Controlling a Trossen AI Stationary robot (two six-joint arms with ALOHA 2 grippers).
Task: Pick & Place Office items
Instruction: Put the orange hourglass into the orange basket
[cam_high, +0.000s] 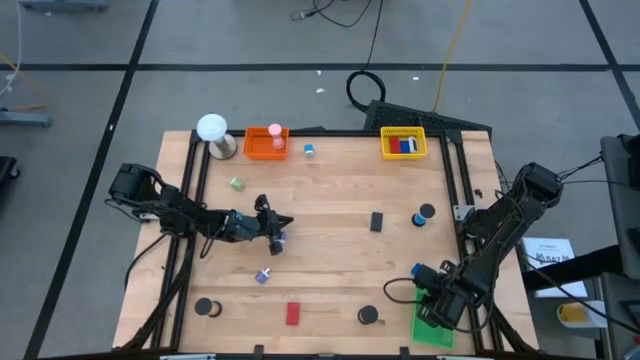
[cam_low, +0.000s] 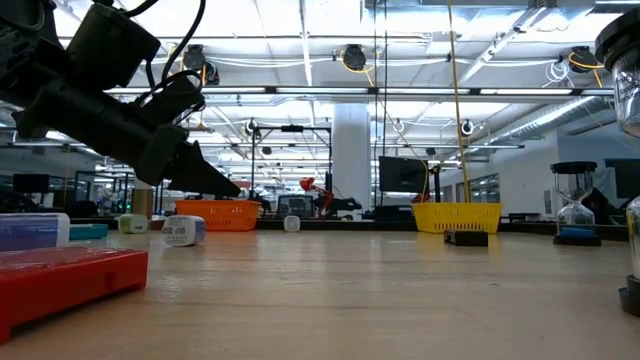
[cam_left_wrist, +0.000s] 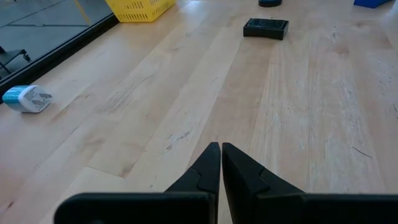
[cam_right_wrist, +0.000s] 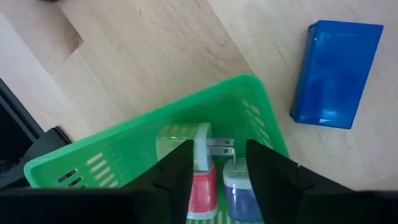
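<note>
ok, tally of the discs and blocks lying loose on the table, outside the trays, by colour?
Black discs: 3
Red blocks: 1
Black blocks: 1
Blue blocks: 1
Total: 6

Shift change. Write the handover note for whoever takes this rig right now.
Left gripper: shut, empty, low over mid-table.
Right gripper: open above the green tray at the near right corner; white-green plug, red and blue pieces already in it.
Done: items in the yellow tray and orange tray too.
Left: blue block beside the green tray, red block, black discs, black block, small bits scattered.
</note>
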